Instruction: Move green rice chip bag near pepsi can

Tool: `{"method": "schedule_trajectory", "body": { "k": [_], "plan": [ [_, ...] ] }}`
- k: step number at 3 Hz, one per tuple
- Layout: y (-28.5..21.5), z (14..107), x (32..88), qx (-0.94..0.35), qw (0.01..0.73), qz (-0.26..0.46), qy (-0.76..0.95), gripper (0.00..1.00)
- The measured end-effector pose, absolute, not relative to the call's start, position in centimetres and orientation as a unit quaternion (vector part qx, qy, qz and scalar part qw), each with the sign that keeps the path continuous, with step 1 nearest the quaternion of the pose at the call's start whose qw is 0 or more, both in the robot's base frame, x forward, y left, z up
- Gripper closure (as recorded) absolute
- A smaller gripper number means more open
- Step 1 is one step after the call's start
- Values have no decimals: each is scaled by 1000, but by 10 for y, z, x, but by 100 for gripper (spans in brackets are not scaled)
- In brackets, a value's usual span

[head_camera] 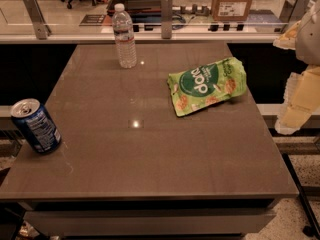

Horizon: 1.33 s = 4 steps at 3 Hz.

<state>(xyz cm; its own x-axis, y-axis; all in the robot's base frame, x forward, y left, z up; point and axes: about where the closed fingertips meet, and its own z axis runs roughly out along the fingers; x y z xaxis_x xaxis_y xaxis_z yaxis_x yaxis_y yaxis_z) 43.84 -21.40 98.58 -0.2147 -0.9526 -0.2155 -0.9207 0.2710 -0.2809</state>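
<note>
The green rice chip bag [207, 85] lies flat on the brown table [150, 154], right of centre towards the back. The pepsi can [36, 126] stands at the table's left edge, leaning a little. My gripper [298, 106] hangs at the right edge of the view, past the table's right side and clear of it, to the right of the bag and slightly nearer than it. It holds nothing that I can see.
A clear plastic water bottle [124, 36] stands upright at the back of the table, left of centre. A glass railing with metal posts [166, 15] runs behind the table. A cardboard box [232, 1] sits beyond it.
</note>
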Motion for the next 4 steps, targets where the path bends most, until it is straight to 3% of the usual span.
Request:
{"method": "schedule_trajectory", "body": {
  "k": [2,4],
  "plan": [
    [-204,971,464,-604,179,-59,775,0],
    [-178,928,525,-609,203,-49,765,0]
  ]
}}
